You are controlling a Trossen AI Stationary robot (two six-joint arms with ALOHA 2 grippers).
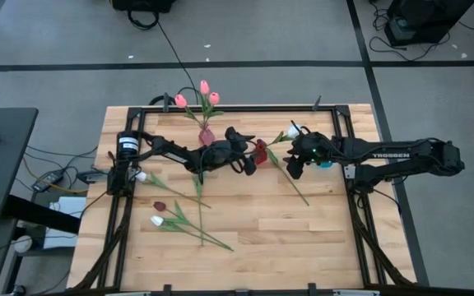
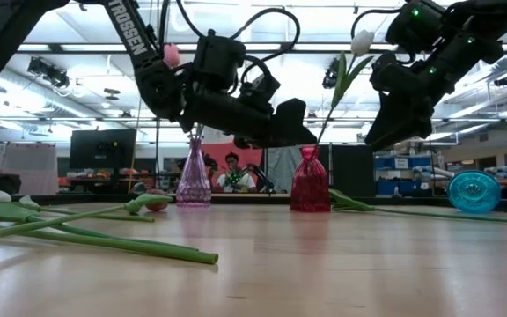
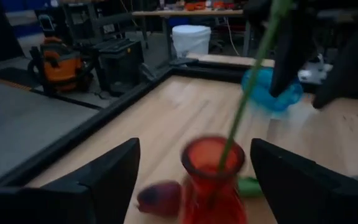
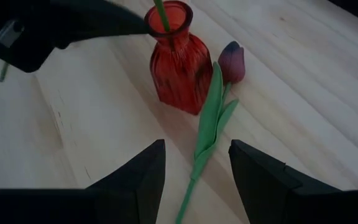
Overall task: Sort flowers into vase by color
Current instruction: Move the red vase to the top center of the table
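A red glass vase (image 1: 260, 153) stands on the table's middle, with one white tulip (image 2: 359, 40) in it. Its green stem (image 3: 248, 81) rises from the vase mouth and leans toward my right arm. My left gripper (image 3: 194, 147) is open and level, one finger on each side of the vase (image 3: 211, 180), with a gap showing on both sides. A maroon tulip (image 4: 232, 62) lies on the table beside the vase. My right gripper (image 4: 197, 150) is open above that tulip's stem (image 4: 205, 134), slanting down, with nothing between its fingers.
A purple vase (image 1: 206, 136) with three pink tulips (image 1: 205, 87) stands at the far edge. Loose tulips (image 1: 171, 215), white and maroon, lie at the near left. A teal round object (image 2: 473, 190) sits by my right arm. Bare wood fills the near right.
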